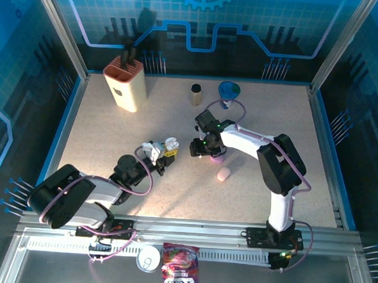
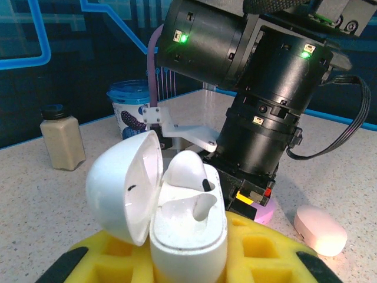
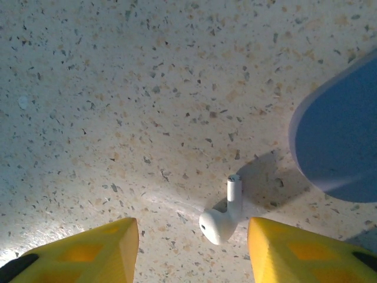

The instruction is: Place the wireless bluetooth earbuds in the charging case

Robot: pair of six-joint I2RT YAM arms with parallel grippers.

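While the left gripper (image 2: 188, 254) clamps the open white charging case (image 2: 188, 229), the right wrist view shows the right gripper (image 3: 193, 247) open astride a loose earbud (image 3: 221, 221).

The left arm (image 1: 89, 193) and right arm (image 1: 247, 142) share white link shells and black cylindrical joints, each trailed by a lilac cable (image 2: 154, 65). Green lights (image 2: 184, 38) glow on the right arm's black wrist housings, beside a black cable (image 2: 347, 130). The right gripper (image 3: 191, 242) has yellow fingers (image 3: 294, 253) with square recesses and black edging.
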